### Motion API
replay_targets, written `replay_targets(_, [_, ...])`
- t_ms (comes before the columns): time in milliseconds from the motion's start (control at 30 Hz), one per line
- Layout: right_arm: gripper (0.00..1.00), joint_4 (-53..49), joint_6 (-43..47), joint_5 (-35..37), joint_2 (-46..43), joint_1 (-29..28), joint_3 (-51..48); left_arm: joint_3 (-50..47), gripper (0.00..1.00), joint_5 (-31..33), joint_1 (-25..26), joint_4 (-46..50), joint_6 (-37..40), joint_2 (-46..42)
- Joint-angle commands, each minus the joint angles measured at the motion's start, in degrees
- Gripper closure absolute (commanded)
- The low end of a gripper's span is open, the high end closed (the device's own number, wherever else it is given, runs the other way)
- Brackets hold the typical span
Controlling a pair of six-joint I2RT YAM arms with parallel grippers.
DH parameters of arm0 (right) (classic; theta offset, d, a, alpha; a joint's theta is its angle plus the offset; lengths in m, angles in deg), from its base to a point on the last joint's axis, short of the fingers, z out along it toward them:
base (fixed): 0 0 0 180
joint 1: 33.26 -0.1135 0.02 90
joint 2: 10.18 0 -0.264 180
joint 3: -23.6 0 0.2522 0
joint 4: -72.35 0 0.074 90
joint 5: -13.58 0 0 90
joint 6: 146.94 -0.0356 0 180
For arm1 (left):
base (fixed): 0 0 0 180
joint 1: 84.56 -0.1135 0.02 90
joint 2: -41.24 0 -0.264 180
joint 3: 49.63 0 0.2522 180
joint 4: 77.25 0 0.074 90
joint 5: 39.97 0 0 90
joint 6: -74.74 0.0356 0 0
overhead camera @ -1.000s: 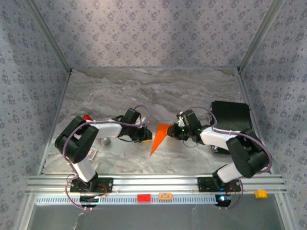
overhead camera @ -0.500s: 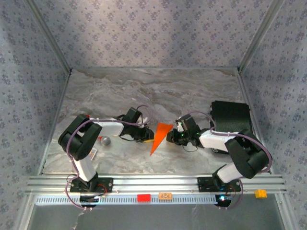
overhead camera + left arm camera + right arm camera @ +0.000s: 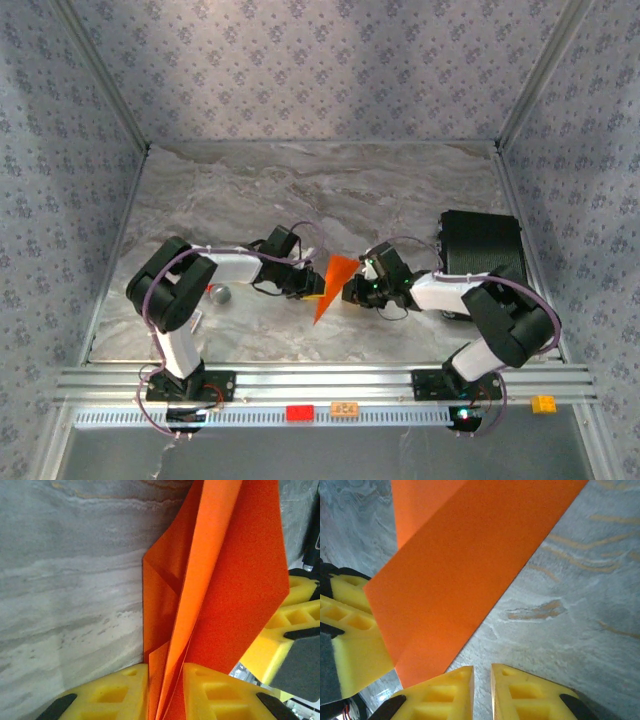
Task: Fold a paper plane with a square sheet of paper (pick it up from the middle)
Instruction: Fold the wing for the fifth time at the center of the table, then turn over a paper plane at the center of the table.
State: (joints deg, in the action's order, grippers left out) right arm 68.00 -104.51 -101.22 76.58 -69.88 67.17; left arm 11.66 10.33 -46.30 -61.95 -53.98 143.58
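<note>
Plane [image 3: 334, 283], orange, part-folded, mid-front on the table [image 3: 300, 190] between the arms, long axis near-to-far with its point toward the bases. Left gripper [image 3: 165, 672] is part open around the centre folds. Right gripper [image 3: 482, 674], jaws almost together on nothing, sits just right of the wing's lower corner. Inner folds are visible, but whether the point touches the table is unclear.

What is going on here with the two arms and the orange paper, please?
The two arms are working on an orange paper plane over the table. The left end effector is part open around its folded layers at the centre crease. The right end effector sits almost closed at the paper's edge, with nothing between its fingers.
</note>
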Motion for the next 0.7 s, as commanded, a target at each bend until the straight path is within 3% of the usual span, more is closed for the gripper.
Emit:
replay_targets(0, [0.82,0.4,-1.2,-1.2,1.5,-0.6,0.3,1.3,0.76,-2.2,0.6,1.8,2.1,1.2])
replay_targets(667, [0.83,5.7,-2.9,-3.2,3.2,-0.7,-0.7,3.0,0.77,-2.9,2.6,2.9,4.6,2.5])
